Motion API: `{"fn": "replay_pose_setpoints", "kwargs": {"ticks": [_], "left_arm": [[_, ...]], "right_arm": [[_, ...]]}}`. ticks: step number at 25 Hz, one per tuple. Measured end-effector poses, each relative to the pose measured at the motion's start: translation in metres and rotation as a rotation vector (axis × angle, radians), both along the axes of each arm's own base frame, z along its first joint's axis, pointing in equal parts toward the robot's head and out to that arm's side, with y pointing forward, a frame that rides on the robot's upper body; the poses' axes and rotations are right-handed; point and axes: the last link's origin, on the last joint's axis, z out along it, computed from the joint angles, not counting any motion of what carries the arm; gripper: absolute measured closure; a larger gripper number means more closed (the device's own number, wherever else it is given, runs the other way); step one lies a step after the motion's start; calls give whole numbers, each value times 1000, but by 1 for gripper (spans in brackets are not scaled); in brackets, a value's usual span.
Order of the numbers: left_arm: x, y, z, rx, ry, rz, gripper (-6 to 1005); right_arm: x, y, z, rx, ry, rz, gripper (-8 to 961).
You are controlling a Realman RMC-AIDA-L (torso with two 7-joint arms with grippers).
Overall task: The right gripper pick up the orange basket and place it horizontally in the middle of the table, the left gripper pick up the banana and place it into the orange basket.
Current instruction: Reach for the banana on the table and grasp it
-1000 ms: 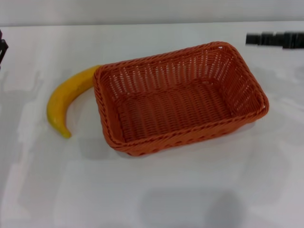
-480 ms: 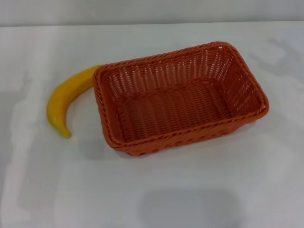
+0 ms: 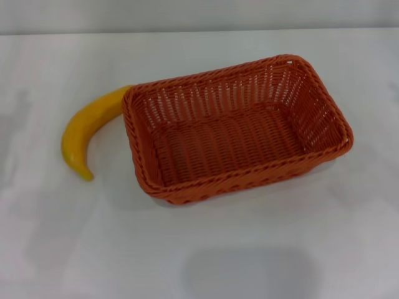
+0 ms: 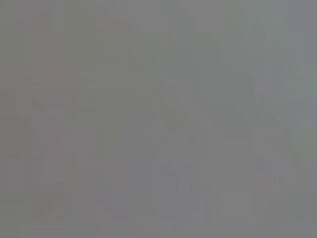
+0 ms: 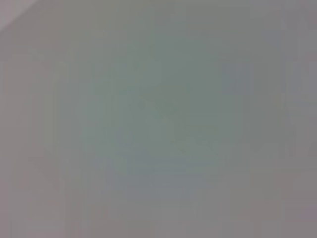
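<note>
Orange basket (image 3: pixel 237 128) is sitting upright near the middle of the white table (image 3: pixel 199 249), its long side slightly skewed. Just beside its left end, the banana (image 3: pixel 84 137) is lying outside. Neither gripper is showing, so finger states cannot be told.
</note>
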Motion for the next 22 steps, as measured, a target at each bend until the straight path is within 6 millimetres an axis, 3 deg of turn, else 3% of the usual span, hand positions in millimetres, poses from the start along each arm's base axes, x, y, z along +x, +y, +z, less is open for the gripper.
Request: {"fn": "replay_pose_setpoints", "kwargs": {"ticks": [3, 5, 6, 12, 17, 22], "left_arm": [[21, 9, 11, -144, -55, -227, 189], [27, 11, 13, -182, -54, -275, 190], [46, 19, 20, -338, -34, -436, 190], [86, 34, 16, -759, 122, -676, 191], [108, 48, -6, -1106, 353, -698, 192], [116, 66, -33, -1394, 586, -563, 193]], "right_arm": [[13, -5, -1, 0, 26, -47, 83], [17, -6, -3, 4, 25, -63, 83], [18, -7, -4, 9, 20, -70, 83], [28, -12, -5, 28, -2, -115, 83], [36, -13, -7, 31, -5, -158, 84], [42, -13, -9, 23, 1, -182, 84]]}}
